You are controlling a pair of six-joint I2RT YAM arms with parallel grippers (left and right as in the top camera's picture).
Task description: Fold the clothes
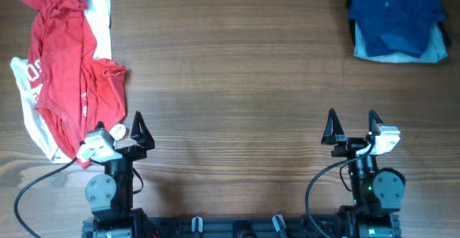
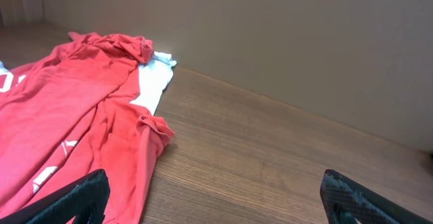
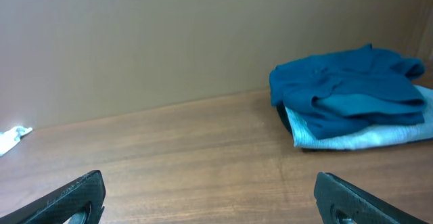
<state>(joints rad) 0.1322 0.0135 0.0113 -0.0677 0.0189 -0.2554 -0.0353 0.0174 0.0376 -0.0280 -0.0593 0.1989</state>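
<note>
A large red T-shirt (image 1: 68, 72) with white lettering lies crumpled at the table's left, on top of a white T-shirt (image 1: 100, 22). Both show in the left wrist view, the red T-shirt (image 2: 67, 122) near and the white T-shirt (image 2: 154, 82) behind it. A dark blue folded garment (image 1: 394, 11) lies on a light blue one (image 1: 431, 51) at the far right; the right wrist view shows the dark blue garment (image 3: 345, 88) and the light blue one (image 3: 365, 135). My left gripper (image 1: 123, 129) is open and empty by the red shirt's lower edge. My right gripper (image 1: 352, 126) is open and empty.
The wooden table (image 1: 237, 87) spreads between the two piles. A brown wall (image 3: 169, 41) stands behind it. Cables run from both arm bases at the front edge.
</note>
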